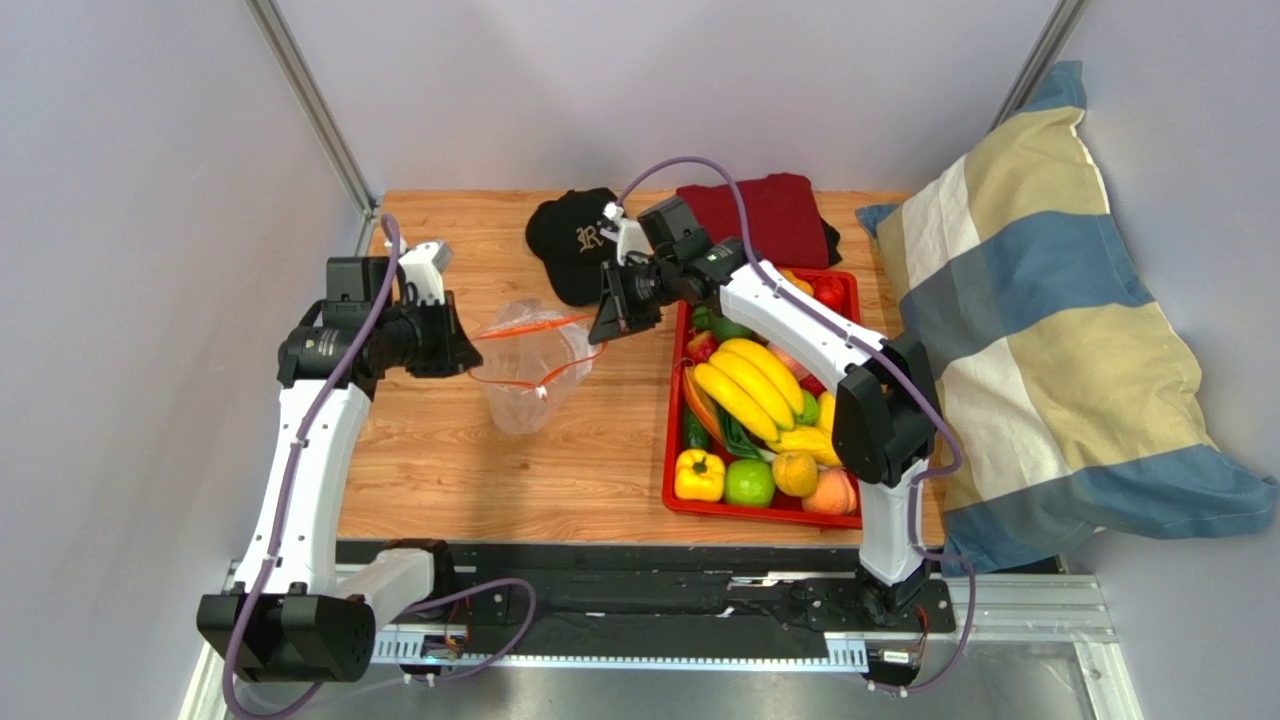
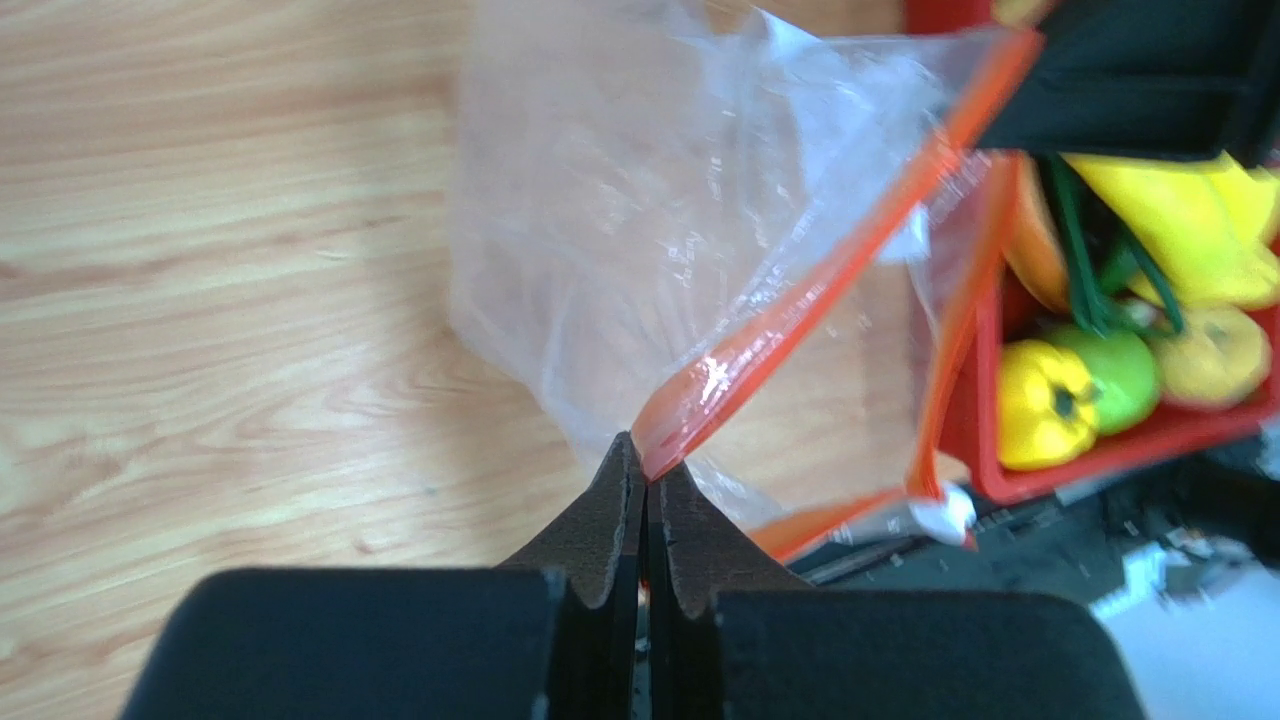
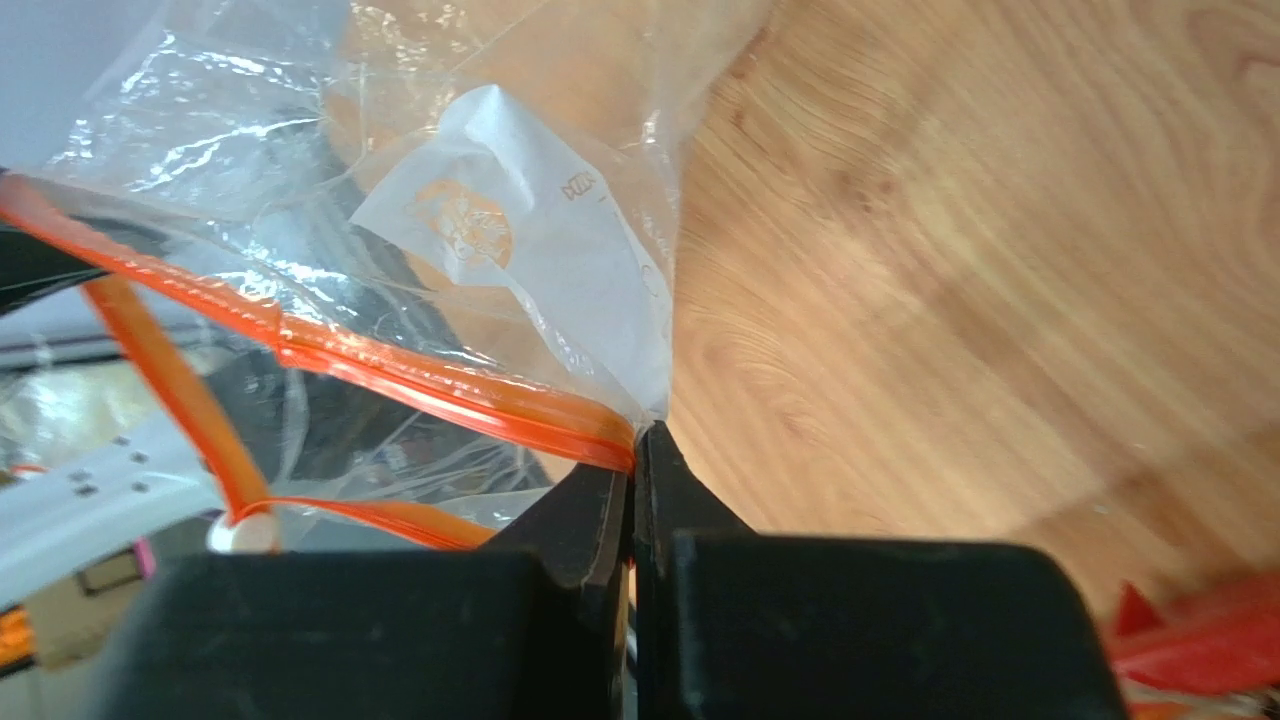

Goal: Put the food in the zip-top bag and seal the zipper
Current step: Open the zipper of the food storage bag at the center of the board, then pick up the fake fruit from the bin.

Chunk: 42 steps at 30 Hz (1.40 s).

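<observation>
The clear zip-top bag (image 1: 529, 365) hangs between my two grippers above the wooden table, its mouth open. My left gripper (image 1: 460, 348) is shut on the orange-red zipper (image 2: 796, 308) at the bag's left end; its tips (image 2: 646, 477) pinch the strip. My right gripper (image 1: 606, 318) is shut on the zipper (image 3: 451, 393) at the right end, tips (image 3: 642, 440) pinching it. The bag (image 3: 496, 225) looks empty. The food lies in a red tray (image 1: 673, 450): banana bunch (image 1: 751, 386), yellow pepper (image 1: 699, 474), green fruit (image 1: 748, 482), orange-yellow fruits (image 1: 796, 474).
A black cap (image 1: 571, 240) and a dark red cloth (image 1: 766, 215) lie at the back of the table. A striped pillow (image 1: 1052, 330) fills the right side. Metal frame posts rise at the back corners.
</observation>
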{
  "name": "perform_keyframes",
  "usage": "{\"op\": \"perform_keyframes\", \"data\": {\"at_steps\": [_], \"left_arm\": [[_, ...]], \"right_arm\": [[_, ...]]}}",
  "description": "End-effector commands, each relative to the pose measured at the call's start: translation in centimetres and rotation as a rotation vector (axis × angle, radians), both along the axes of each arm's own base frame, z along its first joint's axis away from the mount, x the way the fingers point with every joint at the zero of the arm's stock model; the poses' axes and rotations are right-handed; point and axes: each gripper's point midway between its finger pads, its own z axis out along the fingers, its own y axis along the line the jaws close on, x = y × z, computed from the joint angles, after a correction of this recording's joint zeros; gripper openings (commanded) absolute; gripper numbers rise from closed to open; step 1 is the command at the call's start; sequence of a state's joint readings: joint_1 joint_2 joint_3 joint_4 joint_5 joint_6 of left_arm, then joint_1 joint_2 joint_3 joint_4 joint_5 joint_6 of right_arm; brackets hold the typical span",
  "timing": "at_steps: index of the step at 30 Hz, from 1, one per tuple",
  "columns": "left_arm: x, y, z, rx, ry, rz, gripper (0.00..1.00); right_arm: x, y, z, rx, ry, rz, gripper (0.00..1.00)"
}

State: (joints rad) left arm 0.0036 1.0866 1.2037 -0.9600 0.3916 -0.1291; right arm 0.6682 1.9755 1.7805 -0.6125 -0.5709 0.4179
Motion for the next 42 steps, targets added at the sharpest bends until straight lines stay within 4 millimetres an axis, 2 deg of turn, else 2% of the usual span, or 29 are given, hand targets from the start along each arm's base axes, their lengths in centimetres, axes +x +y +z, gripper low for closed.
{"op": "perform_keyframes", "data": {"at_steps": [1,3,6,7,9,10,12,13,16,18,22,28,31,32,34,35,36,39,42], "left_arm": [[-2.1,-1.0,1.2,-0.041,0.012,-0.079,0.0],[-2.1,-1.2,0.8,-0.07,0.048,-0.049,0.0],[-1.2,-1.6,0.3,-0.116,0.1,0.011,0.0],[-1.0,-2.6,0.1,-0.125,0.112,-0.009,0.0],[-0.9,-3.5,-0.3,-0.141,0.129,-0.005,0.0],[-0.4,-3.7,-0.3,-0.141,0.118,-0.002,0.0],[-0.3,-4.4,-0.8,-0.145,0.128,-0.007,0.0],[0.1,-4.6,-0.9,-0.148,0.128,-0.006,0.0],[0.6,-5.0,-1.3,-0.171,0.15,-0.001,0.0],[0.8,-5.2,-1.6,-0.182,0.168,0.008,0.0],[1.0,-5.4,-1.8,-0.198,0.174,0.008,0.0],[1.2,-5.5,-1.6,-0.201,0.16,0.007,0.0],[1.0,-5.6,-1.7,-0.201,0.162,0.002,0.0],[1.0,-5.5,-1.7,-0.199,0.161,0.002,0.0],[0.9,-5.7,-1.7,-0.201,0.159,-0.003,0.0],[0.9,-5.7,-1.7,-0.201,0.157,-0.006,0.0],[0.8,-5.8,-1.6,-0.203,0.156,-0.01,0.0],[0.8,-5.9,-1.7,-0.205,0.151,-0.019,0.0],[0.8,-5.9,-1.4,-0.203,0.141,-0.025,0.0]], "right_arm": [[1.0,-2.8,-1.8,-0.151,-0.168,0.092,0.0],[1.1,-2.7,-1.5,-0.149,-0.183,0.106,0.0],[0.9,-2.6,-0.3,-0.134,-0.224,0.161,0.11],[0.7,-2.6,-0.1,-0.127,-0.229,0.178,0.21],[0.4,-2.9,0.8,-0.127,-0.258,0.203,0.3],[0.3,-3.1,1.1,-0.13,-0.268,0.207,0.41],[-0.2,-3.7,2.3,-0.13,-0.312,0.224,0.55],[-0.2,-4.0,2.8,-0.135,-0.335,0.22,0.67],[-0.7,-5.4,4.8,-0.154,-0.407,0.218,0.8],[-1.4,-6.7,6.5,-0.167,-0.464,0.228,0.82],[-2.1,-10.3,7.3,-0.227,-0.502,0.194,0.9],[-3.1,-16.8,5.2,-0.441,-0.514,0.206,0.93],[-4.5,-19.9,3.9,-0.532,-0.467,0.203,0.93],[-5.3,-21.3,3.4,-0.546,-0.443,0.192,0.93],[-6.1,-22.6,2.7,-0.542,-0.422,0.17,0.95],[-6.2,-23.8,3.2,-0.528,-0.438,0.125,0.96],[-6.3,-24.3,1.9,-0.524,-0.426,0.111,0.98],[-6.3,-25.5,0.7,-0.482,-0.478,0.064,0.98],[-6.9,-25.6,0.6,-0.409,-0.511,0.067,0.95]]}}
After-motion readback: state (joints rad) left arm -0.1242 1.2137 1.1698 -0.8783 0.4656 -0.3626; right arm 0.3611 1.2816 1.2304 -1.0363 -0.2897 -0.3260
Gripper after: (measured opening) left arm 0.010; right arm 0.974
